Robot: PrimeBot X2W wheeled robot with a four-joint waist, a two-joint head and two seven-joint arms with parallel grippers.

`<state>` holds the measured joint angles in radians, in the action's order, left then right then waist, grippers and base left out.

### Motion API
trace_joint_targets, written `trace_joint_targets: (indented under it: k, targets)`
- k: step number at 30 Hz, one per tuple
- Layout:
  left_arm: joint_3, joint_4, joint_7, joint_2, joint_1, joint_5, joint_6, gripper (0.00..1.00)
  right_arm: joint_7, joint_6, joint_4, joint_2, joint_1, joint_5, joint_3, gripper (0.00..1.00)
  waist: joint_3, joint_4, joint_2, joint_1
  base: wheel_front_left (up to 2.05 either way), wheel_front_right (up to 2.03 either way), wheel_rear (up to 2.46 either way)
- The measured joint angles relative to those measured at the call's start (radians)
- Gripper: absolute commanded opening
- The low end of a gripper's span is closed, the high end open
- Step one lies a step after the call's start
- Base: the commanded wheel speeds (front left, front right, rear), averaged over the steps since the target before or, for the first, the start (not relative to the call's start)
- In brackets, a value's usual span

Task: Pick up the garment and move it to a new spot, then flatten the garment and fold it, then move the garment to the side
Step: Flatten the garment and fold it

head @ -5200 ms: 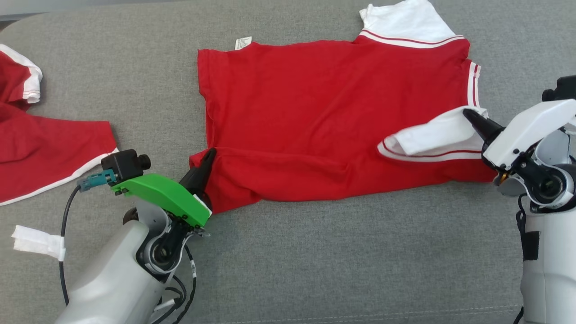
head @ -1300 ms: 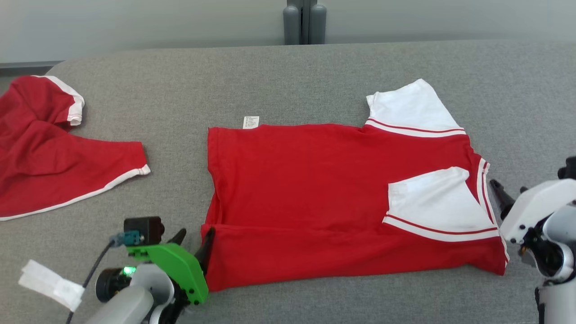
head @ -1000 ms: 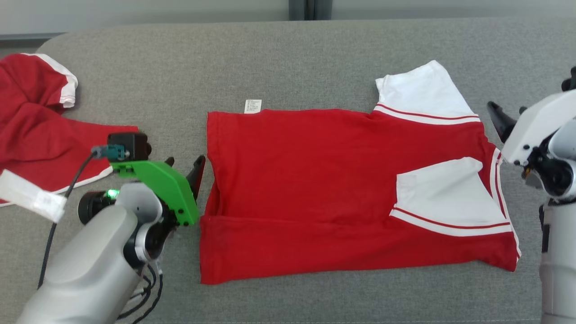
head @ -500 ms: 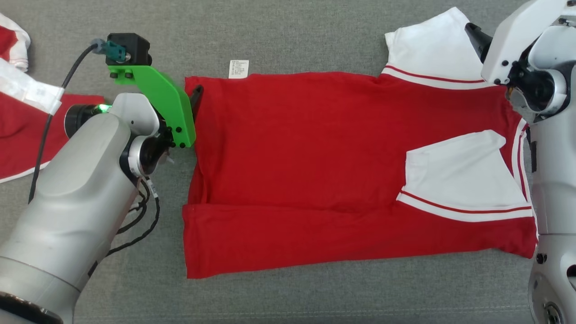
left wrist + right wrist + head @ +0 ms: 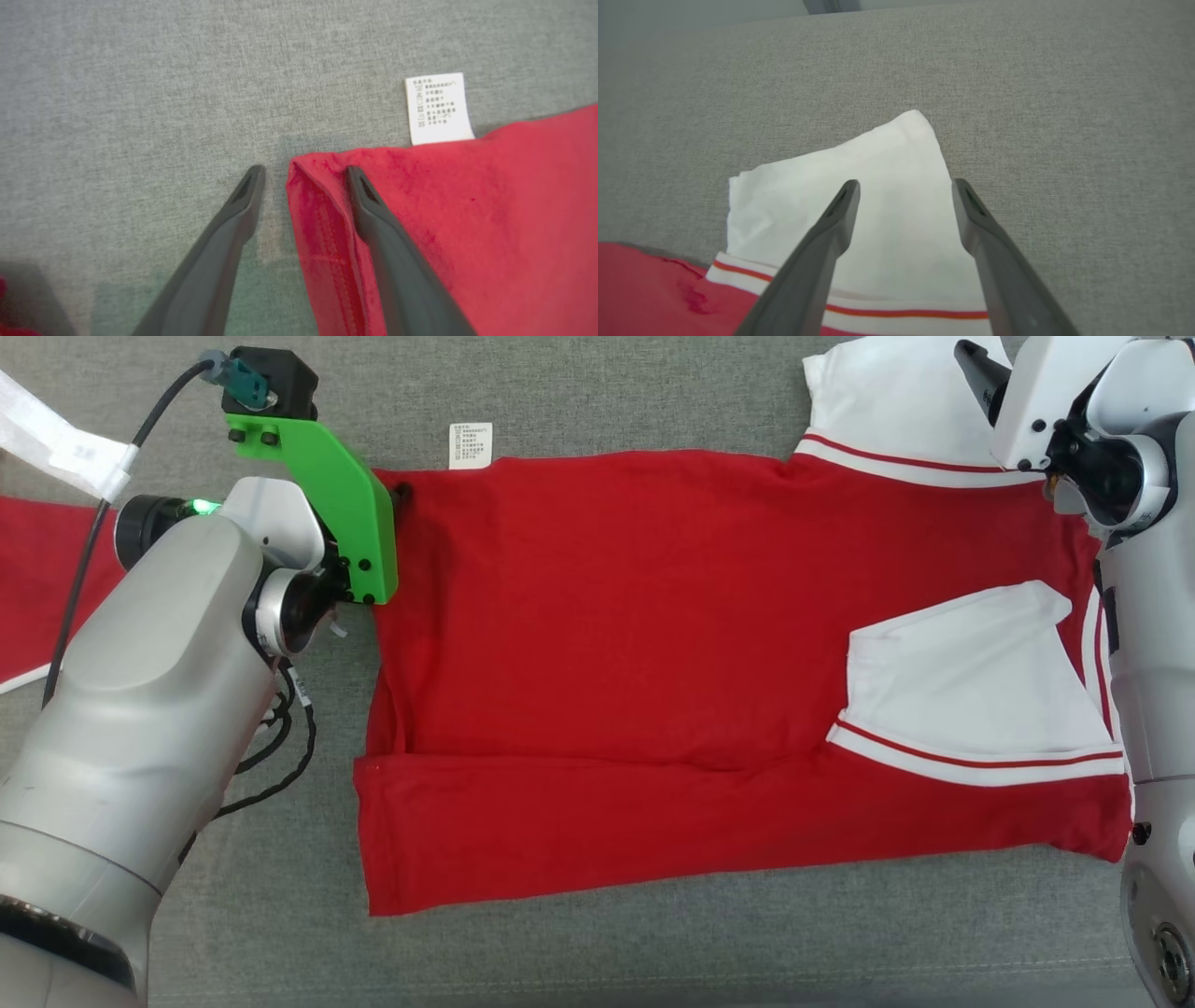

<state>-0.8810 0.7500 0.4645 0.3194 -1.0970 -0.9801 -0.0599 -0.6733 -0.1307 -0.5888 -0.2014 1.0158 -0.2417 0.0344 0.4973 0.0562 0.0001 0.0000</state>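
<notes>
The left gripper (image 5: 303, 173) is set open astride the garment's (image 5: 653, 635) hem corner, nothing clasped; the right gripper (image 5: 905, 185) is spread wide above its white sleeve (image 5: 896, 154), empty.

Left arm (image 5: 140, 709): pale grey forearm entering at the lower left and reaching up the head view. The wrist carries a green bracket (image 5: 345, 513) topped by a black camera (image 5: 271, 383).
Left jaws: parted. Two dark fingers (image 5: 224, 242) point forward and down, tips seemingly at surface level, though the bracket hides them from above.
Right arm (image 5: 1153, 709): white forearm along the right edge, wrist bent inward at the top.
Right jaws: wide apart, fingers (image 5: 817, 261) side by side with tips level.
</notes>
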Motion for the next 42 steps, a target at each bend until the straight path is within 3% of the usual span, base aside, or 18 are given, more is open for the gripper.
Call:
trace_joint_targets:
  k: [12, 22, 31, 32, 33, 34, 38, 42]
  targets:
    - [-0.033, 0.003, -0.095, -0.055, -0.016, 0.057, -0.012, 0.0, 0.04, 0.0, 0.008, -0.141, 0.04, 0.026, -0.124, 1.0, 0.047, 0.04, 0.0, 0.0, 0.0, 0.0, 0.0]
    - [-0.027, -0.021, -0.165, -0.08, -0.014, 0.059, -0.012, 0.0, -0.022, 0.0, 0.001, -0.209, 0.102, 0.016, -0.239, 1.0, 0.087, 0.07, 0.0, 0.0, 0.0, 0.0, 0.0]
    - [-0.026, -0.03, -0.192, -0.108, -0.025, 0.058, -0.008, 0.0, -0.053, 0.0, -0.058, -0.234, 0.136, 0.009, -0.243, 1.0, 0.124, 0.106, 0.0, 0.0, 0.0, 0.0, 0.0]
    - [-0.025, -0.03, -0.194, -0.11, -0.025, 0.057, -0.004, 0.0, -0.065, 0.0, -0.067, -0.234, 0.139, 0.007, -0.24, 0.6, 0.127, 0.11, 0.0, 0.0, 0.0, 0.0, 0.0]
    - [-0.025, -0.03, -0.196, -0.112, -0.026, 0.057, -0.002, 0.0, -0.076, 0.0, -0.07, -0.234, 0.141, 0.006, -0.242, 0.37, 0.13, 0.113, 0.0, -0.0001, 0.0, 0.0, 0.0]
    - [-0.024, -0.03, -0.2, -0.113, -0.026, 0.057, -0.001, 0.0, -0.088, 0.0, -0.073, -0.234, 0.143, 0.003, -0.246, 0.0, 0.132, 0.115, 0.0, -0.0001, 0.0, 0.0, 0.0]
    - [-0.02, -0.022, -0.23, -0.117, -0.026, 0.056, -0.002, 0.0, -0.103, -0.001, -0.069, -0.227, 0.147, -0.016, -0.255, 0.0, 0.131, 0.115, 0.0, 0.0, 0.0, 0.0, 0.0]
    - [-0.007, -0.001, -0.32, -0.12, -0.026, 0.072, -0.036, 0.0, -0.006, -0.001, -0.06, -0.235, 0.133, 0.004, -0.221, 0.0, 0.119, 0.107, 0.0, 0.0, 0.0, 0.0, 0.0]
